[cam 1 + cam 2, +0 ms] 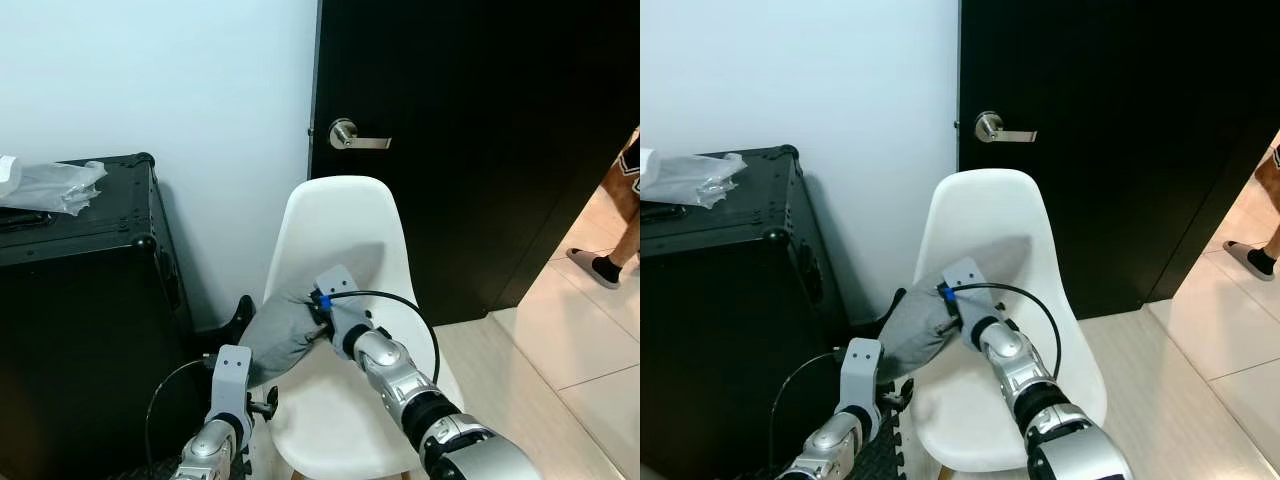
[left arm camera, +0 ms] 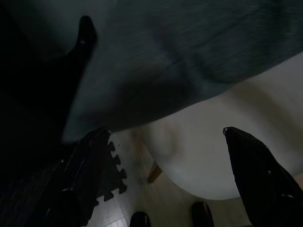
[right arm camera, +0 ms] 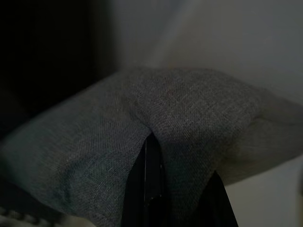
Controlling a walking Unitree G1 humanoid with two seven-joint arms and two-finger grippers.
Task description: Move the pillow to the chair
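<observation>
Grey woven fabric pillow (image 1: 283, 328) is held up by the right gripper above the seat of the white moulded plastic chair (image 1: 345, 220), leaning toward the chair's left edge and overhanging it toward the black case. The right gripper (image 3: 175, 179) is pinched closed on the pillow's near edge: in the right wrist view its two black fingers (image 3: 149, 184) press into a fold of the cloth, which bunches up around them. From the head views the right arm reaches across the seat, and its wrist housing with a black cable covers the spot where the fingers meet the pillow.

The left gripper (image 2: 165, 142) hangs low beside the chair's left front, just under the pillow's overhanging corner. Its fingers stand wide apart, with nothing between them, and do not touch the cloth.

No brand, label or writing can be read on the pillow, chair or case.

To the left stands a black hard case with metal corners (image 1: 80, 300), carrying a crumpled clear plastic bag (image 1: 55, 185). Behind the chair is a black door with a silver lever handle (image 1: 355, 135). At the right edge a person's leg and dark shoe (image 1: 605, 268) are cut off by the frame. Both wrist views are dim; the pillow's far end and the chair's legs are hard to make out.
</observation>
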